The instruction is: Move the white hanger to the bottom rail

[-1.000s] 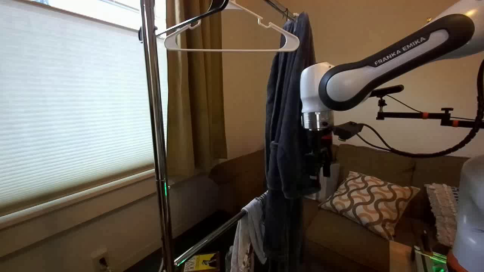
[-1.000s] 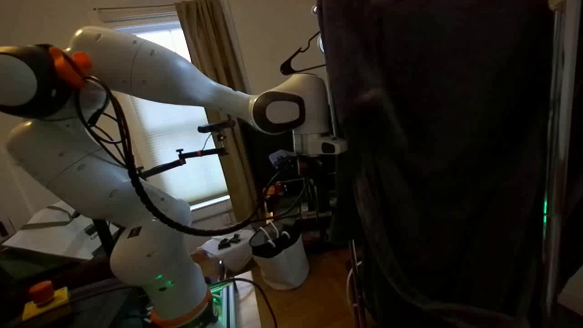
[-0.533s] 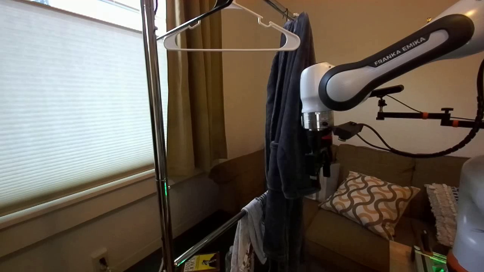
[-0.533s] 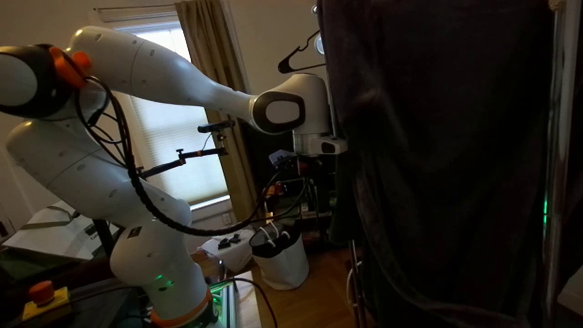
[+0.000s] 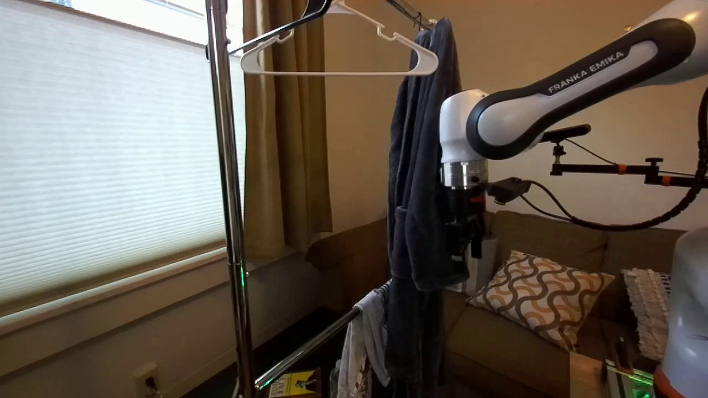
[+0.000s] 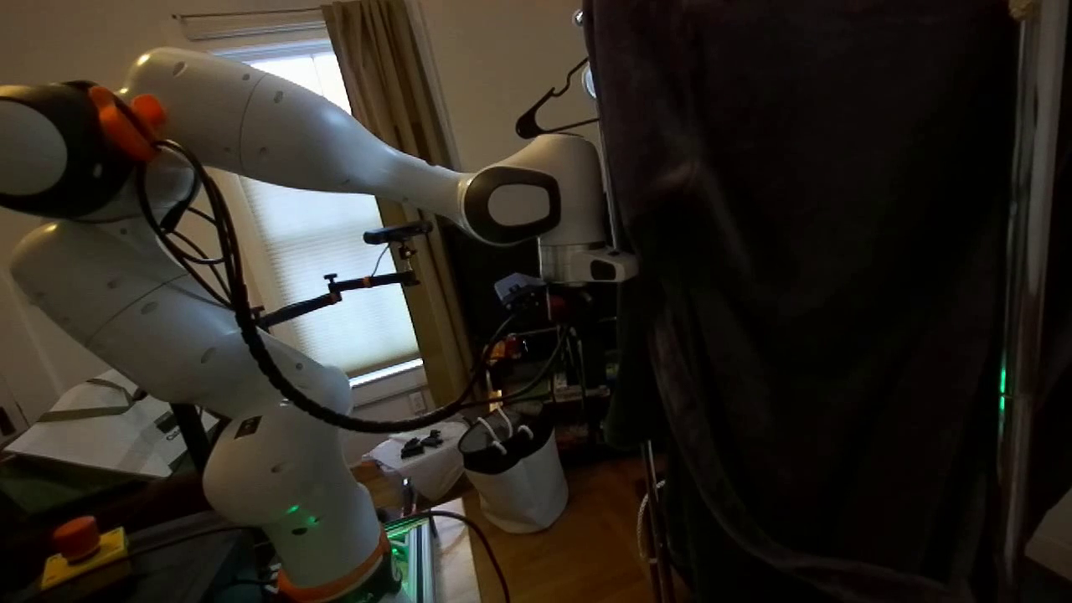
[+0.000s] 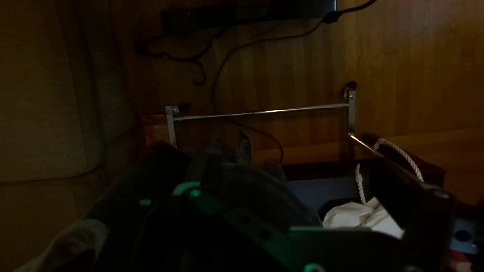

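Note:
The white hanger (image 5: 339,73) hangs from the rack's top rail (image 5: 409,10) in an exterior view; its hook is out of frame. A black hanger (image 5: 316,8) overlaps its upper left. The bottom rail (image 5: 315,341) runs low across the rack with light cloths (image 5: 365,331) draped on it. My gripper (image 5: 467,256) points down beside the dark robe (image 5: 415,166), lower than the white hanger and to its right. In the wrist view the gripper (image 7: 298,170) has its fingers (image 7: 389,198) wide apart with no hanger between them. I cannot tell if it touches the robe.
The chrome upright (image 5: 229,166) stands at the rack's near end. A dark hanger (image 6: 536,117) shows above my wrist in an exterior view. A white bag (image 6: 519,486) stands on the floor. A sofa with a patterned cushion (image 5: 542,296) is behind. A cable (image 6: 335,419) loops below the arm.
The arm has risen very slightly. The white and dark hangers sway a little. The gripper shows no other visible change.

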Motion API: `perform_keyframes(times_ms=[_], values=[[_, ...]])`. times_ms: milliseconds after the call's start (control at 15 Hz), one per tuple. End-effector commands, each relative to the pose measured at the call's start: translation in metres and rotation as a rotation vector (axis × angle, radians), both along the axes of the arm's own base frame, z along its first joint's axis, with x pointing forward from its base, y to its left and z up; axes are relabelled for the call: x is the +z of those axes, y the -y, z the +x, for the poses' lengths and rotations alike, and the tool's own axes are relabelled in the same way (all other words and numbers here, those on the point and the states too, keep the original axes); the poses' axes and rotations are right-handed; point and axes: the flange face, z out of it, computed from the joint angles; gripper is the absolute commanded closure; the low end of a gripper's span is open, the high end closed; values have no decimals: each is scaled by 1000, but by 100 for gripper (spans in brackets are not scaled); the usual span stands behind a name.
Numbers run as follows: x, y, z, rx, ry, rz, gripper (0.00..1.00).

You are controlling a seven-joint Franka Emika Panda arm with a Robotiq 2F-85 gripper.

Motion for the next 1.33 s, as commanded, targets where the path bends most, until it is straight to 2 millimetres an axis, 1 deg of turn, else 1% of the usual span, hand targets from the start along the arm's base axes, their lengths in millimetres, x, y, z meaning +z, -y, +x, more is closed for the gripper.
perform_keyframes(times_ms=[0, 67, 133, 267, 467, 600, 667, 733, 800, 867, 1000, 1267], values=[[45, -19, -17, 24, 118, 102, 0], [63, -31, -22, 55, 158, 125, 0], [79, -39, -27, 74, 191, 134, 0], [116, -52, -43, 131, 269, 170, 0], [167, -65, -74, 201, 394, 178, 0], [200, -67, -94, 206, 492, 172, 0], [210, -63, -101, 186, 525, 131, 0], [196, -65, -78, 189, 480, 156, 0], [207, -64, -87, 190, 514, 153, 0], [214, -64, -95, 191, 535, 150, 0], [239, -63, -104, 233, 670, 157, 0], [295, -47, -129, 229, 844, 155, 0]])
